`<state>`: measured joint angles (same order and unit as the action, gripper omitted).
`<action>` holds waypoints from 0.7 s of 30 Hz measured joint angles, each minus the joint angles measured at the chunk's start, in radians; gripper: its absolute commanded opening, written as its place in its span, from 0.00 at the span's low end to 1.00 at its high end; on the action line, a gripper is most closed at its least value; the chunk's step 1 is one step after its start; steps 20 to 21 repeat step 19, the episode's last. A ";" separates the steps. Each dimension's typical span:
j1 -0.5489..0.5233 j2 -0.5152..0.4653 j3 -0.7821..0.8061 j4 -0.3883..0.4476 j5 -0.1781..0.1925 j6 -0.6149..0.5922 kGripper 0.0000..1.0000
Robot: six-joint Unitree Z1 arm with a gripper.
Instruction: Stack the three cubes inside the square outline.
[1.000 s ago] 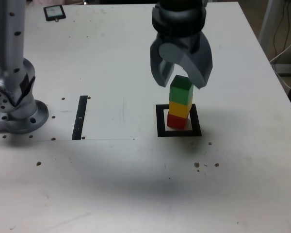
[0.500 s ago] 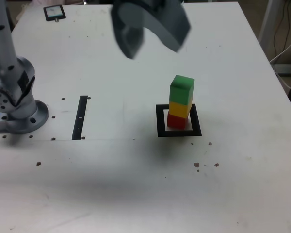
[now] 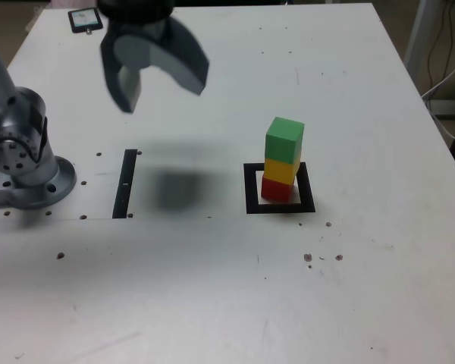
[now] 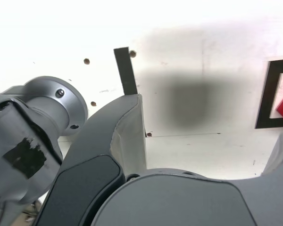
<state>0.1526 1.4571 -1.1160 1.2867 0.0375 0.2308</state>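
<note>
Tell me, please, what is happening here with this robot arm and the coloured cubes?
The arm is holding nothing: its gripper hangs open above the table, on the exterior view's left of the stack. The three cubes stand in one pile, with red at the bottom, yellow in the middle and green on top. The pile rises from within the black square outline. So the stacking looks finished.

- Showing smooth, matt faces on the green cube (image 3: 284,142), yellow cube (image 3: 279,171) and red cube (image 3: 277,190)
- Looking matt on the square outline (image 3: 252,189)
- Gleaming like smooth metal at the arm base (image 3: 42,192)
- Resembling matt plastic on the gripper (image 3: 163,98)
</note>
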 measured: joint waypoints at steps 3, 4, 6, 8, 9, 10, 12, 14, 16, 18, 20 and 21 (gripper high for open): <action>0.000 -0.044 0.108 -0.060 -0.015 -0.029 1.00; 0.000 -0.052 0.142 -0.077 -0.016 -0.038 1.00; -0.003 -0.069 0.209 -0.113 -0.012 -0.062 1.00; -0.028 -0.098 0.279 -0.148 0.004 -0.107 1.00; -0.052 -0.113 0.301 -0.159 0.013 -0.135 1.00; -0.081 -0.127 0.311 -0.171 0.022 -0.166 1.00; -0.152 -0.140 0.321 -0.193 0.038 -0.239 1.00; -0.216 -0.140 0.339 -0.208 0.039 -0.290 1.00; -0.271 -0.139 0.351 -0.220 0.032 -0.318 1.00; -0.278 -0.139 0.352 -0.224 0.029 -0.323 1.00; -0.279 -0.138 0.353 -0.225 0.029 -0.323 1.00; -0.279 -0.138 0.353 -0.225 0.029 -0.323 1.00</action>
